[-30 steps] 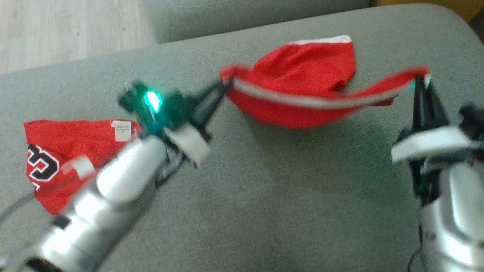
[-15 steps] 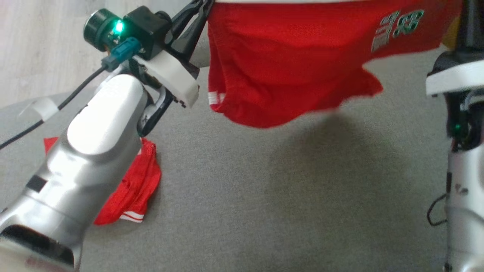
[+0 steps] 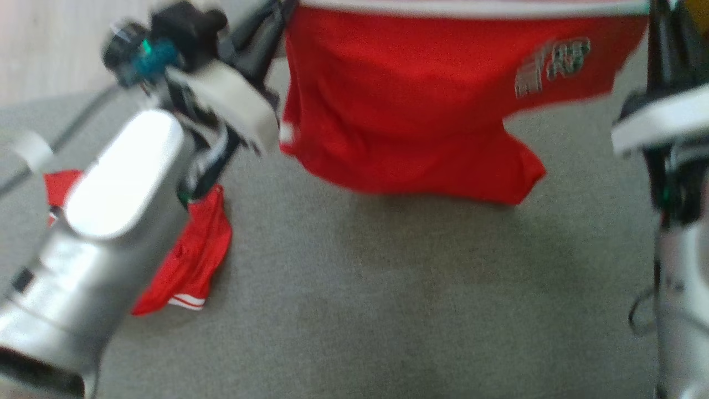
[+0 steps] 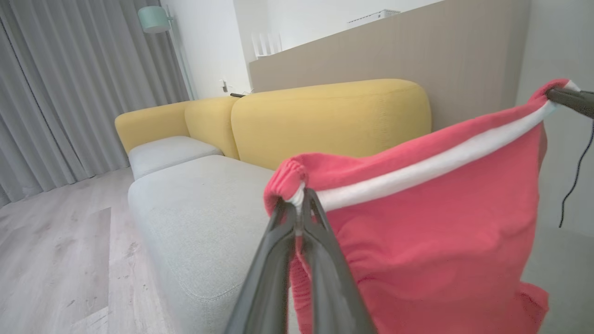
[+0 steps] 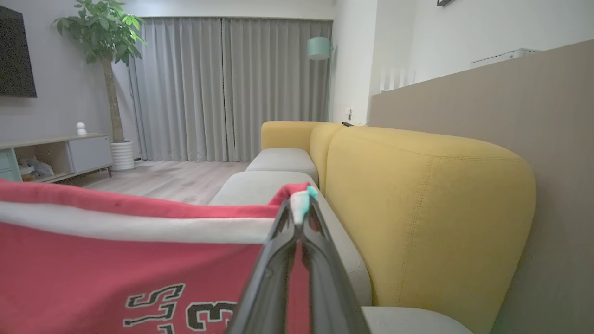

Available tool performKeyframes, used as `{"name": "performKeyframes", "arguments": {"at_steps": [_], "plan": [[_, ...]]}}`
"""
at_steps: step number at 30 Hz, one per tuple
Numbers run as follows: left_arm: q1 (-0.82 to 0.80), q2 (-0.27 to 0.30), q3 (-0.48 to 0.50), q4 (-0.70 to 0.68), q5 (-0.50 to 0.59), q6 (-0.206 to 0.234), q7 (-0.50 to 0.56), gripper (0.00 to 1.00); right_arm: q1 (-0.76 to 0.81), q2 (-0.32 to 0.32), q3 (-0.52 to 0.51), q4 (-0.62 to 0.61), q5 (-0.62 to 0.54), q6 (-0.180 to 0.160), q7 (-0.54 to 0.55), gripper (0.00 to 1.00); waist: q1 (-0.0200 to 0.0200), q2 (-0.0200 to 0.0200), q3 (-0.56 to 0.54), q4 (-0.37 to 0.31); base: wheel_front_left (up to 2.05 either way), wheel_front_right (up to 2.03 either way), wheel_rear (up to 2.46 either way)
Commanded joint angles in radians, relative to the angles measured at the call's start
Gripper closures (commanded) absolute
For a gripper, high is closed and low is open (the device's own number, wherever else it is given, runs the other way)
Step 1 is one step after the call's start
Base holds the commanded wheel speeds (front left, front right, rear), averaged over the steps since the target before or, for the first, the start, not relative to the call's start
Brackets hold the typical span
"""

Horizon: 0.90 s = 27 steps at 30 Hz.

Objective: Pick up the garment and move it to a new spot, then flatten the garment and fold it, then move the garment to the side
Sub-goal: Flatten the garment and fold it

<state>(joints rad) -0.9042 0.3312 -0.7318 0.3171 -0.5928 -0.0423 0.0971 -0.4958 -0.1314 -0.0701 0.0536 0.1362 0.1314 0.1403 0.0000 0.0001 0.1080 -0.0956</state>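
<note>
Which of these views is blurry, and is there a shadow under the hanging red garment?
Head view: motion-blurred, worst around the left gripper and the lettering on the red garment, with a soft shadow on the grey cushion beneath. Left wrist view: sharp, colours washed out. Right wrist view: sharp, evenly lit.

We note the garment [image 3: 421, 111] is red, with a white band along its top edge and black lettering outlined in white at 2 o'clock on its face. We log a second red cloth [image 3: 194, 266] at 8 o'clock in the head view, white stripes at its hem. The seat cushion [image 3: 388, 288] is grey, the backrest [image 5: 417, 208] mustard yellow, the curtains [image 5: 222, 88] grey, the lamp shade [image 5: 319, 48] mint.
</note>
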Motion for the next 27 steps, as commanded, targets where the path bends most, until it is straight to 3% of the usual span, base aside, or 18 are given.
{"name": "performKeyframes", "arguments": {"at_steps": [1,4,7,14,19,27], "plan": [[-0.105,0.031,0.062,-0.019,-0.006,0.006,0.008,1.0,-0.1,-0.016,0.033,-0.016,-0.001,-0.001,0.003,1.0,0.0,-0.0001,0.07,-0.007,0.0,0.0,0.0],[-0.199,0.03,0.082,0.042,0.006,0.003,0.007,1.0,-0.235,-0.027,0.072,0.079,0.007,-0.001,-0.015,1.0,0.0,-0.0001,0.135,-0.018,0.0,0.0,0.0],[-0.358,0.012,0.126,0.166,0.025,0.012,-0.043,1.0,-0.465,-0.004,0.089,0.254,0.033,-0.001,-0.086,1.0,0.0,-0.0001,0.214,-0.034,0.0,0.0,0.0],[-0.566,-0.045,0.152,0.366,0.065,0.007,-0.196,1.0,-0.736,0.037,0.023,0.568,-0.029,-0.001,-0.315,1.0,0.0,-0.0001,0.294,-0.024,0.0,0.0,0.0],[-0.551,-0.099,0.132,0.467,0.056,-0.034,-0.285,1.0,-0.743,0.035,0.042,0.738,-0.063,-0.001,-0.369,1.0,0.0,-0.0001,0.316,-0.003,0.0,0.0,0.0],[-0.304,-0.141,-0.004,0.554,0.025,-0.085,-0.306,1.0,-0.613,-0.039,0.144,0.987,-0.079,-0.001,-0.319,1.0,0.0,-0.0001,0.29,0.023,0.0,0.0,0.0]]}}
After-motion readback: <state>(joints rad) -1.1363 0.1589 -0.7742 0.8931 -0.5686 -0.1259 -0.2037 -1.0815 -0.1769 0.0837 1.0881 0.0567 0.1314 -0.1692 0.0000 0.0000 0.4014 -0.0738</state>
